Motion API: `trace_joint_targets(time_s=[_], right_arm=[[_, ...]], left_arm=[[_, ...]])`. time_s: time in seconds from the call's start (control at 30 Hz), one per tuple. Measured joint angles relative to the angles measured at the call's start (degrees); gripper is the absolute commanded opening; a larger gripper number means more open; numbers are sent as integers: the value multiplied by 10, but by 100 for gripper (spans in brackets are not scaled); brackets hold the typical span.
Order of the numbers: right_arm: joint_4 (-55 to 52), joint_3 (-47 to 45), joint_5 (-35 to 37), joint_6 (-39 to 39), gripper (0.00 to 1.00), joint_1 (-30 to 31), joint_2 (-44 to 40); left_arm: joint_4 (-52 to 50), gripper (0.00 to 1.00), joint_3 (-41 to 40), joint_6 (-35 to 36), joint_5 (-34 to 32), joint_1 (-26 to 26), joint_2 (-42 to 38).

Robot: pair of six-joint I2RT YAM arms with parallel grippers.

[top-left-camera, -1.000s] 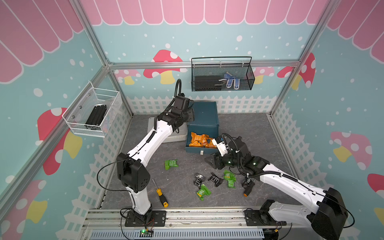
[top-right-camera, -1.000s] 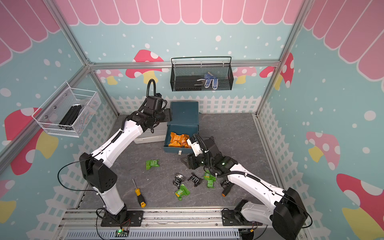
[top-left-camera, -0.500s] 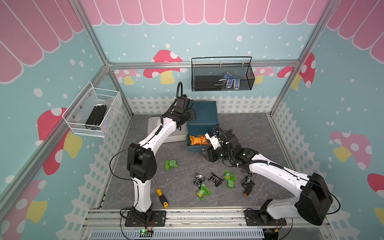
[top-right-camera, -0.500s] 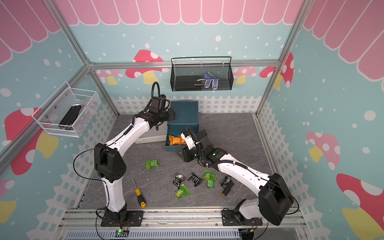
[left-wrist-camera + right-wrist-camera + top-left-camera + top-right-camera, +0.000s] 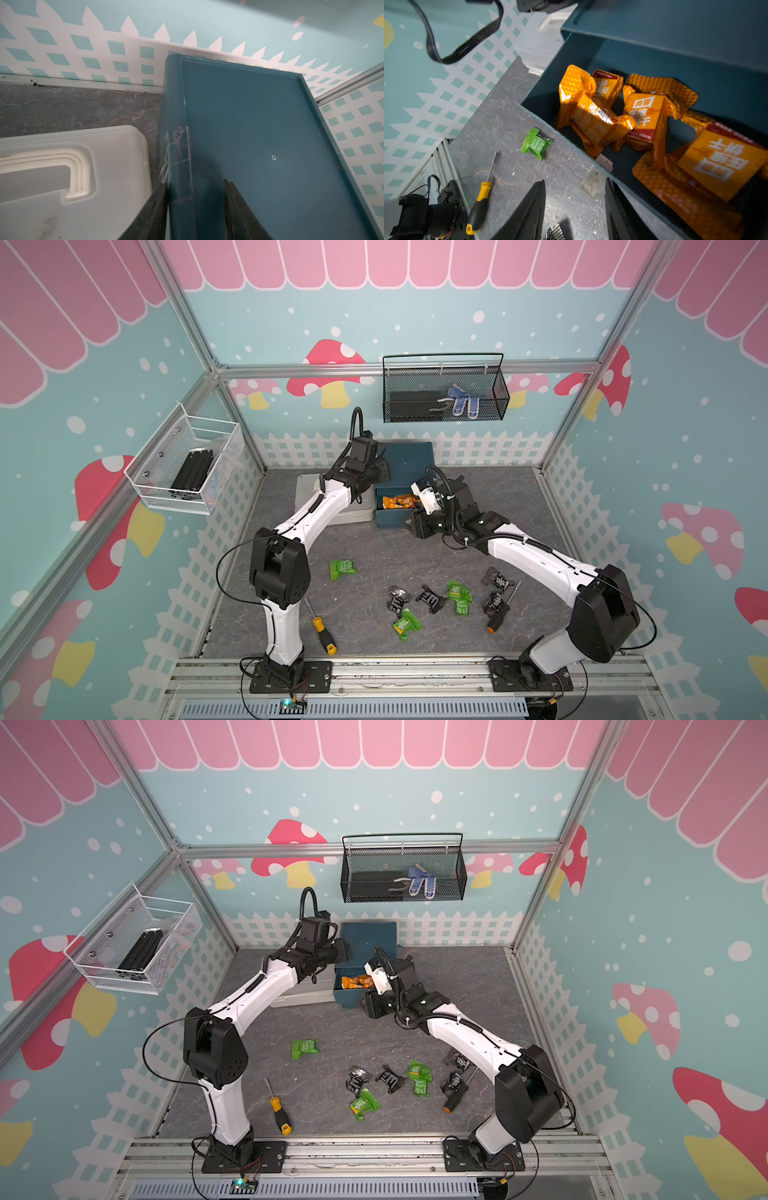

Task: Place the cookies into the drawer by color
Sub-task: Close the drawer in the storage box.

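Orange cookies sit in the open drawer; the other colors are loose on the tabletop.
Packets are crinkly glossy foil with white print. Several orange ones are piled in the pulled-out tray of the smooth teal box. Green cookies and black cookies are scattered on the grey marbled surface. Right claw is apart, with the white pull tab between its tips, unpinched. Left claw straddles the box's top edge; can't tell if it's clamped.

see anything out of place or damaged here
The blue cabinet has white scuffs along one top edge, seen in the left wrist view. A yellow-handled screwdriver and an orange-tipped screwdriver lie on the floor near the loose green packets and black packets, though neither is a cookie.
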Motion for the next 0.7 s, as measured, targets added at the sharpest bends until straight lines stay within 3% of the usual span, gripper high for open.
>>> trace_joint_targets(time_s=[0.37,0.7], right_arm=[[-36,128,21,-38,49,-24,106],[-56,163,70,-85,49,-16,129]], left_arm=[[-2,44,-12,9,7,0,-13],[-8,44,-12,17,9,0,-15]])
